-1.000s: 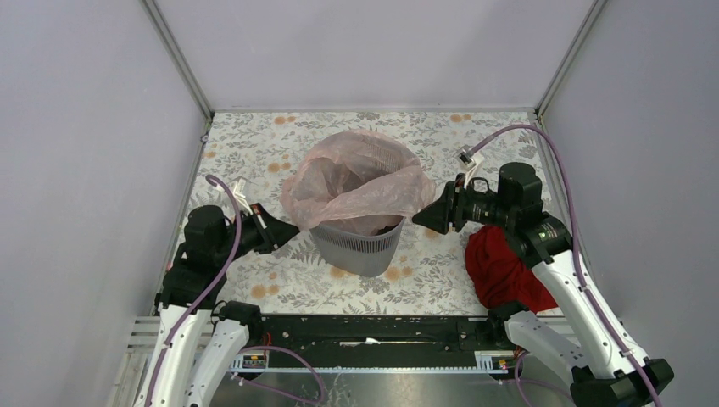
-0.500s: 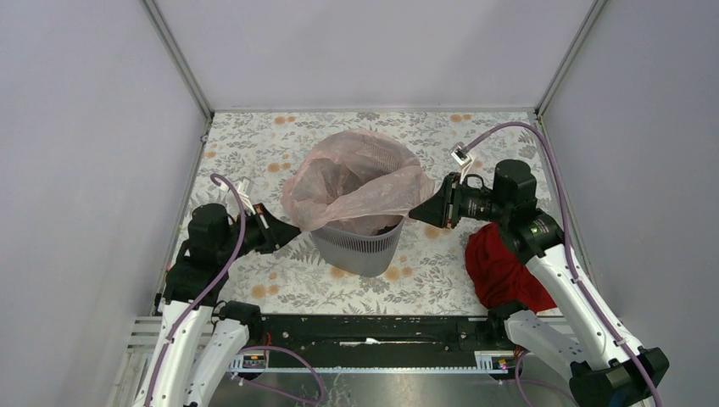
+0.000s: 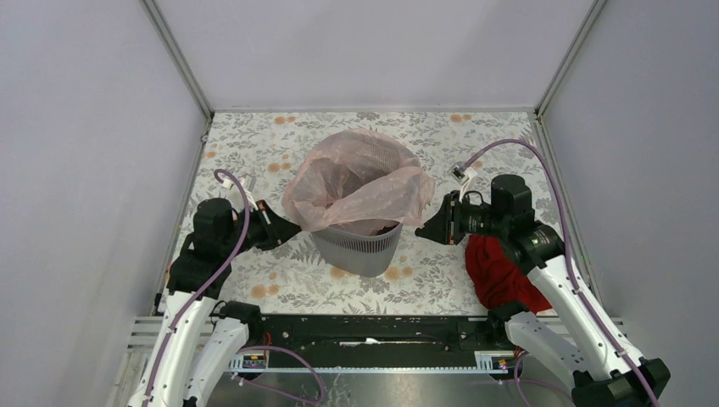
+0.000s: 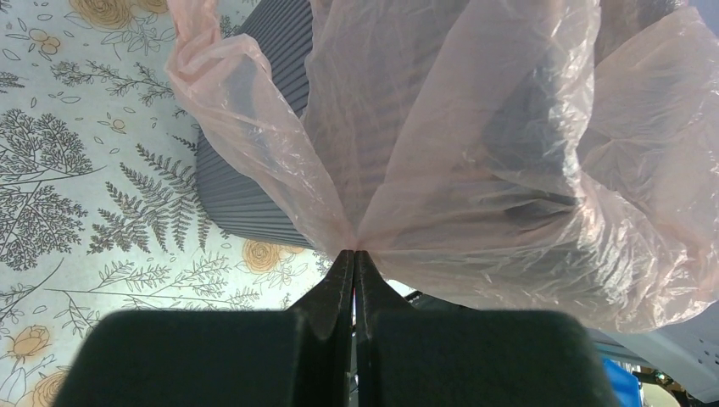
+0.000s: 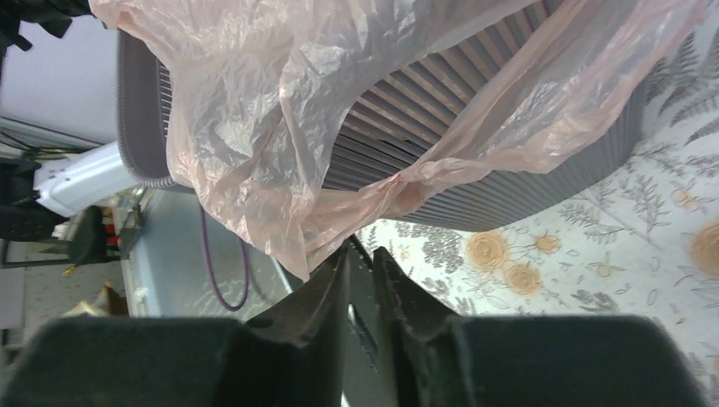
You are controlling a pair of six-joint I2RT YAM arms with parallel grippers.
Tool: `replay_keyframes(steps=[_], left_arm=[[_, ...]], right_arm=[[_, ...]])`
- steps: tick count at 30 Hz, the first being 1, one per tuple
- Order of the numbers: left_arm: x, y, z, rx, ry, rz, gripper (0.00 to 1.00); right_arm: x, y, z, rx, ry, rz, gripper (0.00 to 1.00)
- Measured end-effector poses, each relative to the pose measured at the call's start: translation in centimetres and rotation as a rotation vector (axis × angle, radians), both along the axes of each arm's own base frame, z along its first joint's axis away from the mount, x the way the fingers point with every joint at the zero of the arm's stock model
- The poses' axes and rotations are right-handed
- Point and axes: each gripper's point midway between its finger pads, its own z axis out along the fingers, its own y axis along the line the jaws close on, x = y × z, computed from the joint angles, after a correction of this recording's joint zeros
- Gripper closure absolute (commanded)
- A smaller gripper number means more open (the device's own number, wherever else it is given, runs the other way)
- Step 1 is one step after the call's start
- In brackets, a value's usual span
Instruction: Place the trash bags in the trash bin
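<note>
The left claw (image 4: 354, 254) is clamped shut on a gathered pinch of the trash bag (image 4: 475, 153), the film fanning out in pleats from its tips. The right claw (image 5: 360, 250) has its jaws nearly together with a thin slit between them. A fold of film runs right up to the tips, but I cannot tell whether it is actually nipped.

The trash bag (image 3: 356, 170) sits in the mouth of the trash bin (image 3: 356, 246), ballooned above the rim and spilling over it at 9 and 3 o'clock in the top view. It is not yet tucked down around the rim. The film looks very light, limp and slippery. It will likely stretch or tear if pulled hard against the ribbed wall, and slide out of a shallow pinch. The best hold is probably a bunched fold at the hem, low on the overhang, so that several layers sit between the pads.

The bin stands mid-table and looks light enough to shift under a sideways tug.

The left arm (image 3: 182, 280) reaches in low from 8 o'clock of the bin, with its claw (image 3: 292, 227) level beside the wall. The right arm (image 3: 568, 288) comes from 4 o'clock, with its claw (image 3: 418, 235) pointing inward just below the rim. A red cloth (image 3: 500, 271) lies under it on the floral table (image 3: 254, 153).
</note>
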Motion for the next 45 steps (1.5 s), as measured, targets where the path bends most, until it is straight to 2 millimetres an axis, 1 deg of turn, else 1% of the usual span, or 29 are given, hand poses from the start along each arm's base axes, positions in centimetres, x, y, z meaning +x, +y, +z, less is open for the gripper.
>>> replay_keyframes(steps=[2, 5, 7, 10, 14, 15, 17, 19, 21, 23, 27, 28, 30, 33, 36, 39, 40, 43, 45], left_arm=[[0.0, 0.0, 0.0, -0.001, -0.001, 0.0, 1.0], [0.0, 0.0, 0.1, -0.003, -0.003, -0.002, 1.0], [0.0, -0.1, 0.1, -0.004, -0.002, -0.002, 1.0], [0.0, -0.1, 0.1, -0.004, -0.002, -0.002, 1.0], [-0.1, -0.1, 0.2, -0.007, -0.001, -0.004, 1.0], [-0.1, -0.1, 0.2, -0.007, -0.002, -0.004, 1.0], [-0.1, -0.1, 0.2, -0.008, -0.002, -0.005, 1.0], [-0.1, -0.1, 0.2, -0.009, -0.001, -0.007, 1.0], [-0.1, -0.2, 0.2, -0.011, -0.001, -0.01, 1.0], [-0.2, -0.2, 0.3, -0.011, -0.002, -0.012, 1.0], [-0.2, -0.2, 0.4, -0.012, -0.005, -0.013, 1.0], [-0.2, -0.2, 0.4, -0.013, -0.006, -0.013, 1.0], [-0.2, -0.2, 0.4, -0.013, -0.005, -0.014, 1.0], [-0.2, -0.2, 0.4, -0.013, -0.005, -0.014, 1.0], [-0.2, -0.3, 0.5, -0.014, -0.006, -0.015, 1.0], [-0.1, -0.3, 0.6, -0.014, -0.006, -0.016, 1.0], [-0.1, -0.3, 0.7, -0.015, -0.006, -0.017, 1.0], [0.0, -0.3, 0.9, -0.016, -0.009, -0.019, 1.0], [0.0, -0.4, 1.0, -0.017, -0.012, -0.019, 1.0]], right_arm=[[0.1, -0.2, 0.1, -0.006, -0.017, -0.009, 0.61], [-0.1, -0.4, 0.7, -0.006, -0.063, -0.006, 0.53], [-0.4, -0.6, 1.5, -0.004, -0.11, -0.003, 0.48], [-1.0, -0.8, 3.2, 0.014, -0.188, 0.015, 0.44], [-1.8, -0.8, 4.9, 0.03, -0.268, 0.059, 0.37], [-1.8, -0.8, 5.3, 0.032, -0.284, 0.065, 0.37], [-1.7, -0.7, 6.0, 0.032, -0.311, 0.067, 0.41], [-1.3, -0.6, 6.4, 0.033, -0.325, 0.07, 0.44], [-0.8, -0.3, 6.8, 0.039, -0.328, 0.08, 0.44], [-0.2, 0.2, 6.7, 0.045, -0.316, 0.1, 0.45], [0.7, 1.2, 5.8, 0.061, -0.26, 0.136, 0.43], [0.7, 1.3, 5.6, 0.068, -0.25, 0.142, 0.46], [0.6, 1.5, 5.7, 0.082, -0.246, 0.153, 0.56], [0.3, 2.0, 6.3, 0.111, -0.252, 0.17, 0.58], [0.3, 2.2, 6.2, 0.119, -0.251, 0.173, 0.67], [0.3, 2.3, 5.7, 0.121, -0.233, 0.169, 0.75], [0.3, 2.4, 5.5, 0.122, -0.226, 0.169, 0.79], [0.0, 2.6, 5.0, 0.123, -0.206, 0.172, 0.98], [-0.1, 2.8, 4.8, 0.122, -0.195, 0.174, 1.0]])
